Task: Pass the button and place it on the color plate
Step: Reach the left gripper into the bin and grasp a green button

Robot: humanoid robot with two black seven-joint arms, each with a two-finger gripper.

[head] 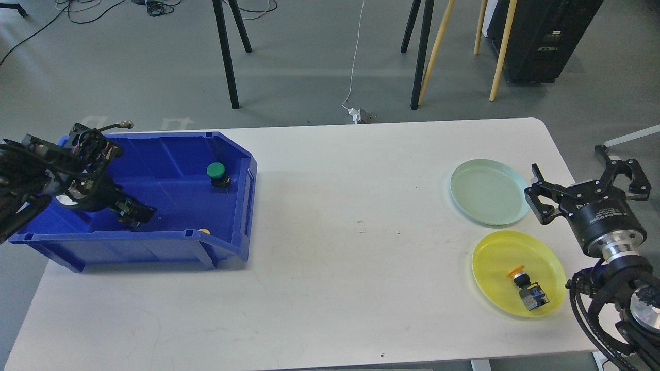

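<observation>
An orange-capped button [526, 288] lies on its side on the yellow plate [495, 263] at the right front. My right gripper [580, 178] is open and empty, raised beside the pale green plate [487, 190], apart from the button. My left gripper [135, 214] is down inside the blue bin [227, 147] near its front wall, where a green button stood earlier; that button is hidden behind it. The fingers are dark and I cannot tell them apart. Another green button [215, 172] stands at the bin's back right. A yellow button [203, 232] peeks over the front rim.
The white table [350, 232] holds the bin at the left and both plates at the right. Chair and easel legs stand on the floor beyond the far edge. My right arm's wrist hangs over the table's right front corner.
</observation>
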